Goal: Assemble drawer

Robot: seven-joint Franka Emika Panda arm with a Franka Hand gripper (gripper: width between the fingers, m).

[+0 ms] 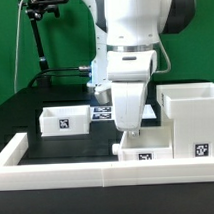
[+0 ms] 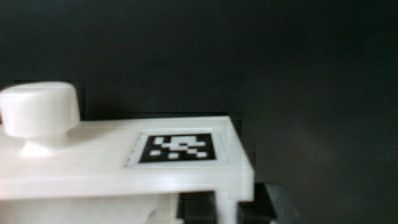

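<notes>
White Franka Panda arm (image 1: 132, 19), ending in a blocky white gripper body (image 1: 132, 109).
The links wear smooth, glossy white shells, rounded and bulging where they meet. At two o'clock from the wrist, a dark grey joint band (image 1: 180, 17) curves round the upper casing. The wrist flange (image 1: 130, 64) is a squat white block with softened corners, and a thin shadowed seam marks where it meets the shell at twelve o'clock. From its six o'clock side the gripper body runs down as a long, flat-faced white housing, greyer along its shaded edge. In the wrist view the fingers (image 2: 267, 206) show as dark, almost black blocks, too blurred for screws or markings to be made out.
</notes>
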